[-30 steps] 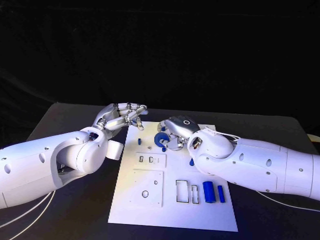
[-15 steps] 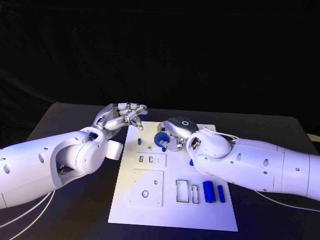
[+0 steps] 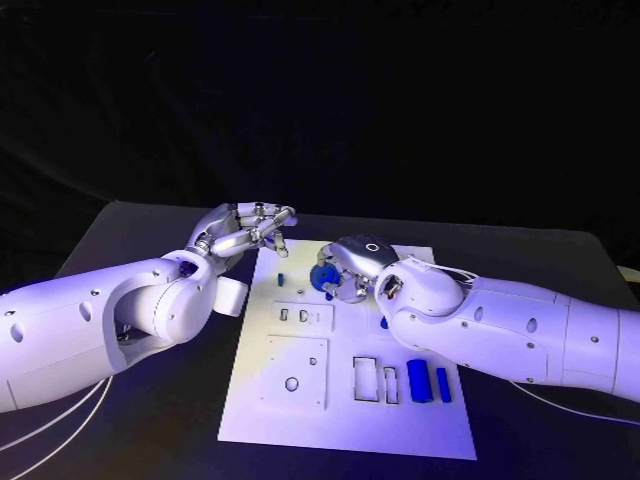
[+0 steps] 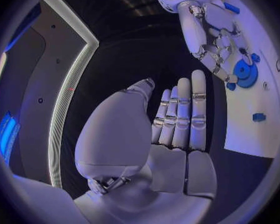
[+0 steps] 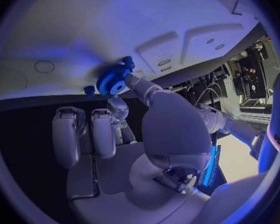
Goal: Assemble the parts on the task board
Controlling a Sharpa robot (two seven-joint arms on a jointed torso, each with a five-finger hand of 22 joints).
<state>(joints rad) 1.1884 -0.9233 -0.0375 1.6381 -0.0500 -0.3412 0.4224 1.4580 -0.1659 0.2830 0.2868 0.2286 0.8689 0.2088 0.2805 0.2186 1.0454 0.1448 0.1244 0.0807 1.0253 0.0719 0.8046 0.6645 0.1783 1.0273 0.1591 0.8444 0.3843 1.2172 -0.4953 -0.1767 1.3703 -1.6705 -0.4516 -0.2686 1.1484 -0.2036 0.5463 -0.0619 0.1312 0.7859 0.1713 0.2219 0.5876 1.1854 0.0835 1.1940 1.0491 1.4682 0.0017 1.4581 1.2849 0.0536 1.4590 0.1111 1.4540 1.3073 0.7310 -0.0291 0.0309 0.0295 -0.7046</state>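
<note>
The white task board (image 3: 299, 410) lies in the middle of the table. A blue gear (image 3: 325, 277) sits at the board's far part, and my right hand (image 3: 355, 262) pinches it with thumb and fingertips. The right wrist view shows the gear (image 5: 113, 80) against the board (image 5: 115, 25), with the thumb tip of my right hand (image 5: 115, 134) on its rim. My left hand (image 3: 245, 231) hovers at the board's far left corner, holding nothing. In the left wrist view my left hand (image 4: 177, 119) has straight fingers side by side, and the gear (image 4: 244, 73) lies under the fingers of my right hand (image 4: 211, 40).
Two blue bars (image 3: 418, 382) lie at the board's near right, beside rectangular slots (image 3: 365, 380). A small blue piece (image 3: 281, 279) stands left of the gear, another (image 3: 385, 323) by my right forearm. Black table surrounds the board.
The right hand and the gear have hardly shifted. The left hand has stayed in place.
</note>
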